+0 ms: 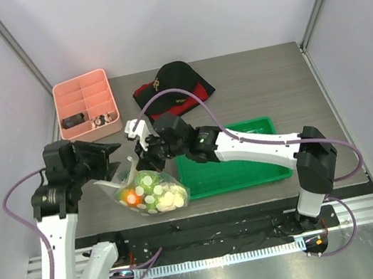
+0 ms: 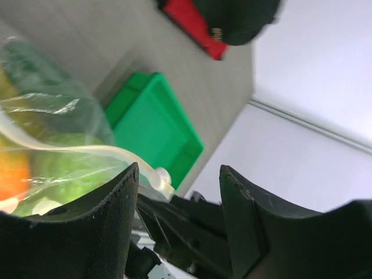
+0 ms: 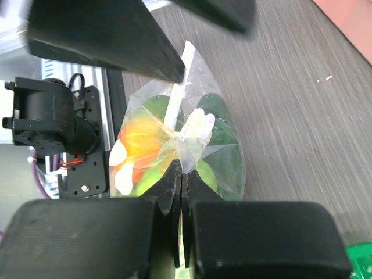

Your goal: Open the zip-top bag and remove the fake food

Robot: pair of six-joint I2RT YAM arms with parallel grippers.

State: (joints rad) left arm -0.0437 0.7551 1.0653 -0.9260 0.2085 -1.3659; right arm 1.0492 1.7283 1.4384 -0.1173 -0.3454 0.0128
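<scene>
1. Clear, crinkly film makes up the zip-top bag (image 1: 145, 189), which sits on the desk (image 1: 256, 84) just beside the green tray's (image 1: 238, 166) left edge, with its upper part drawn up off the surface.
2. The fake food (image 1: 159, 196) bulges inside it: a green round piece, an orange one and whitish bits are visible, all on the side of the bag away from the tray's far rim.
3. I judge the pouch light, soft and slippery. The film will stretch and slide out of a pinch rather than resist, while the toys inside give it a little weight to pull against.
4. The best hold looks like the stiffer zip strip (image 3: 174, 99) at the mouth, one lip per end effector, so that the two can be pulled apart.
5. The right end effector (image 3: 180, 174) reaches in from over the tray's left end, its fingers pressed together on a gathered fold of film below the strip.
6. The left end effector (image 2: 179, 168), on the far side of the bag from the tray, stands wide. The strip's end lies against one finger (image 2: 116, 221) and is not clamped.
7. Further out, a pink organiser (image 1: 86, 103) and a black and red cloth (image 1: 173, 84) lie beyond the tray's far-left corner.
</scene>
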